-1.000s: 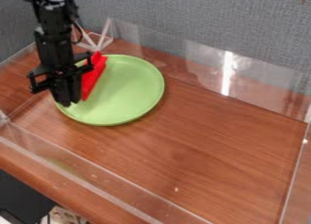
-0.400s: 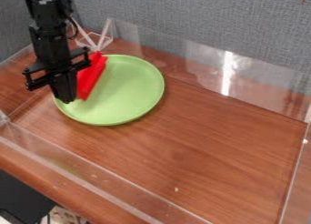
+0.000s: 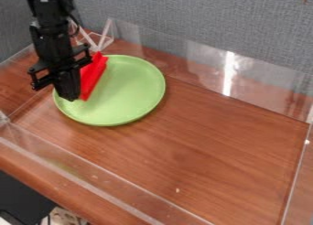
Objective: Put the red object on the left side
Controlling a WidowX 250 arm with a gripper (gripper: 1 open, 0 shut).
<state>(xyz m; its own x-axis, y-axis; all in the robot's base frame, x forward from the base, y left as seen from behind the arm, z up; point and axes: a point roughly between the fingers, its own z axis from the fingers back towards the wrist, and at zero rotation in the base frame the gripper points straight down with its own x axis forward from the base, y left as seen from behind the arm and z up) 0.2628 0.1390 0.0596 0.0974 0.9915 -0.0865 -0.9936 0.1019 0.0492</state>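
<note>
On the round lime-green plate point(image 3: 123, 91), the black gripper point(image 3: 64, 90) is right beside the stiff, light-looking bright red rectangular block point(image 3: 91, 73).

red object point(image 3: 93, 73), lime-green plate point(image 3: 128, 91), black tool point(image 3: 64, 90), brown wood-grain table point(image 3: 208, 146)

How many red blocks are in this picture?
1. The red block sits on the left edge of the green plate, partly hidden by the hand; nothing more shows behind it.

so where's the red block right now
In the camera view the red block sits at the left, on the left edge of the green plate, right beside the black pincer, whose grip on it can't be confirmed.
</note>
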